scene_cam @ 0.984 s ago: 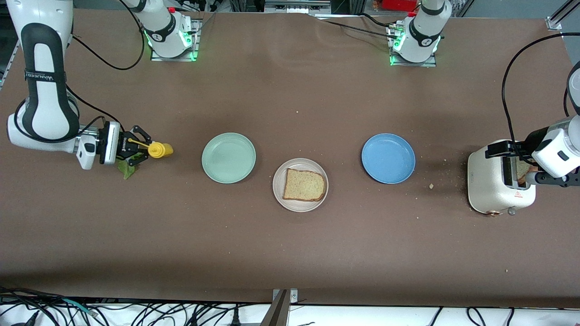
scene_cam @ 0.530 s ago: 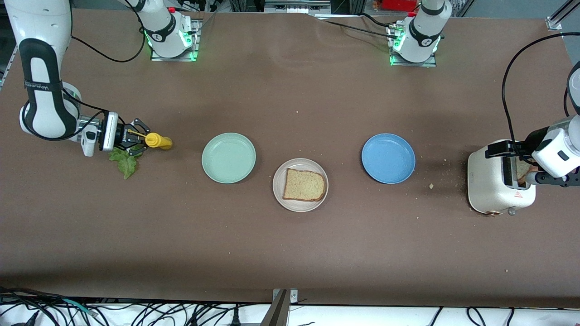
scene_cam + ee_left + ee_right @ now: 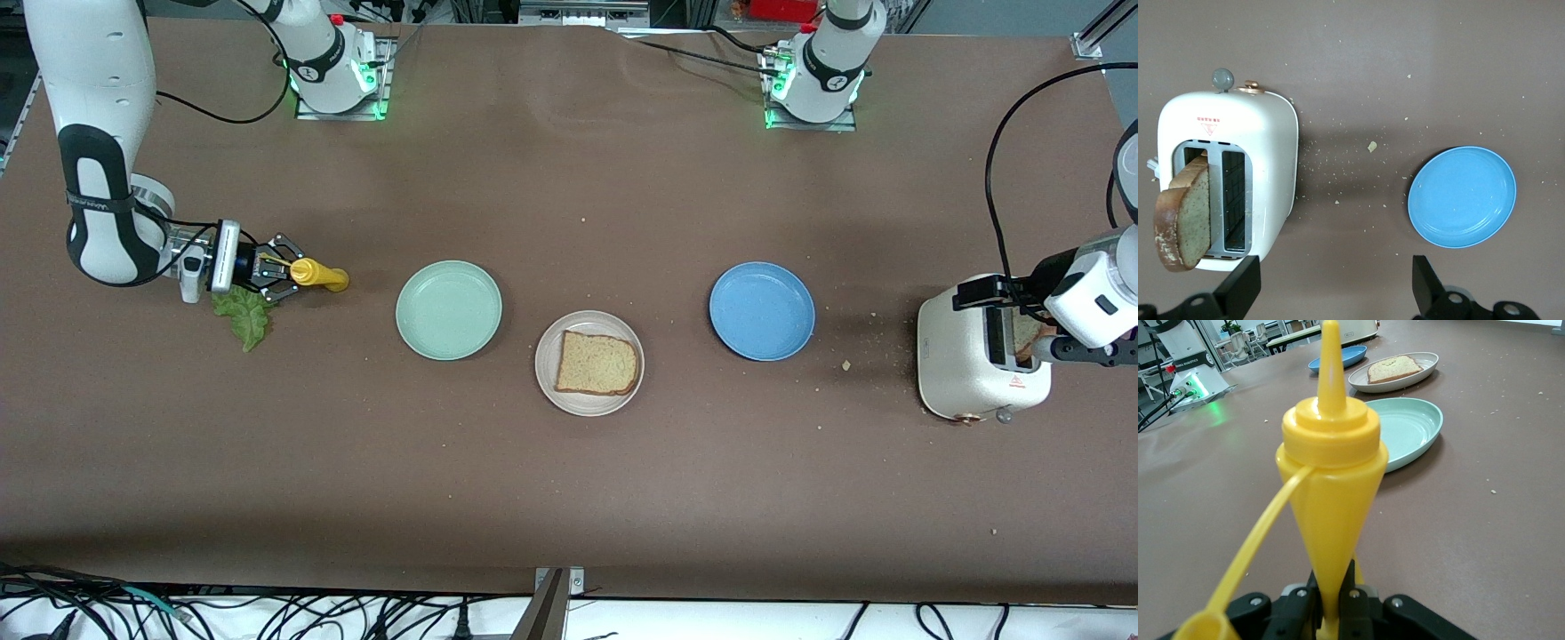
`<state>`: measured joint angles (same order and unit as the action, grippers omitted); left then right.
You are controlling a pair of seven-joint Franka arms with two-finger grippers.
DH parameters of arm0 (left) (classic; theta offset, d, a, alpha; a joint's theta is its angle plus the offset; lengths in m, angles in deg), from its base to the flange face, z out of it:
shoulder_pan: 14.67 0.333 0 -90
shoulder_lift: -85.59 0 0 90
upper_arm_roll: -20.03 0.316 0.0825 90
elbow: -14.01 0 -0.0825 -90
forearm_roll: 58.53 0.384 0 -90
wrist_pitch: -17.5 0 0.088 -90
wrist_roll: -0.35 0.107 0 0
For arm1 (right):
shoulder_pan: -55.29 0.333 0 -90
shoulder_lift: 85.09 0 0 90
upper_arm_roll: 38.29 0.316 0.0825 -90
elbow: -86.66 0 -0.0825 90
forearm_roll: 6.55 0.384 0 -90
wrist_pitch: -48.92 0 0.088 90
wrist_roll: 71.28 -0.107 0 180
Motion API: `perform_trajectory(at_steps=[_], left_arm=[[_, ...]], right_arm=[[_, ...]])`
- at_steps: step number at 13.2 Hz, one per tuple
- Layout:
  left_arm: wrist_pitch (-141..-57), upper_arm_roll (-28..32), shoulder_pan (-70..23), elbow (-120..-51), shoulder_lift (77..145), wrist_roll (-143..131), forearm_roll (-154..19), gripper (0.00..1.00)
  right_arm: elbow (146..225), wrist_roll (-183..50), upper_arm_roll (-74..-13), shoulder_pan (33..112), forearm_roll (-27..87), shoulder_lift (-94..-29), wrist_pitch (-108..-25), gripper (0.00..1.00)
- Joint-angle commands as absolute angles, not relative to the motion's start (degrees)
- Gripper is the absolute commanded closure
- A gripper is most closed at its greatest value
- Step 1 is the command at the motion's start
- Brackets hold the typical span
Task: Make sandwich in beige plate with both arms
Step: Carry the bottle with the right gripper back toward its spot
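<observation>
One slice of brown bread point(image 3: 597, 364) lies flat on the beige plate point(image 3: 544, 373) in the middle of the table. A second slice point(image 3: 1183, 220) stands up out of the white toaster point(image 3: 973, 364) at the left arm's end. My left gripper point(image 3: 1335, 288) hangs open over the toaster's edge and holds nothing. At the right arm's end my right gripper point(image 3: 283, 271) is shut on a yellow squeeze bottle point(image 3: 317, 275), held upright with its nozzle up. A green lettuce leaf point(image 3: 246, 316) lies on the table just below that gripper.
A blue plate point(image 3: 762, 310) sits between the beige plate and the toaster. Crumbs point(image 3: 845, 364) are scattered on the table between the blue plate and the toaster. The bottle's cap point(image 3: 1201, 628) dangles on its strap.
My right arm has swung its gripper and the yellow bottle down toward the table, uncovering more of the lettuce leaf. The left arm has not moved.
</observation>
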<state>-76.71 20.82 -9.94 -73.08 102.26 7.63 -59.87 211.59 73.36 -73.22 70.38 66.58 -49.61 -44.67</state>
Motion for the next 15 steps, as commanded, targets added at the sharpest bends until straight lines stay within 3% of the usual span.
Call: perform_trajectory(at_steps=[1,3,5,8,15], left_arm=[[-76.1,20.3,-9.6,-73.9,100.9,7.1,-57.9,0.00],[-76.1,20.3,-9.6,-73.9,100.9,7.1,-57.9,0.00],[-76.1,20.3,-9.6,-73.9,100.9,7.1,-57.9,0.00],[-76.1,20.3,-9.6,-73.9,100.9,7.1,-57.9,0.00],[-76.1,20.3,-9.6,-73.9,100.9,7.1,-57.9,0.00]], right_arm=[[211.1,73.6,-73.1,70.0,67.5,-49.6,-44.1,0.76],[210.9,73.1,-73.1,70.0,67.5,-49.7,-44.2,0.39],[210.9,72.9,-73.2,69.9,67.5,-49.7,-44.2,0.23],[210.9,72.1,-73.5,69.8,67.3,-49.6,-44.2,0.13],[210.6,72.0,-74.1,66.1,63.5,-48.9,-44.2,0.08]])
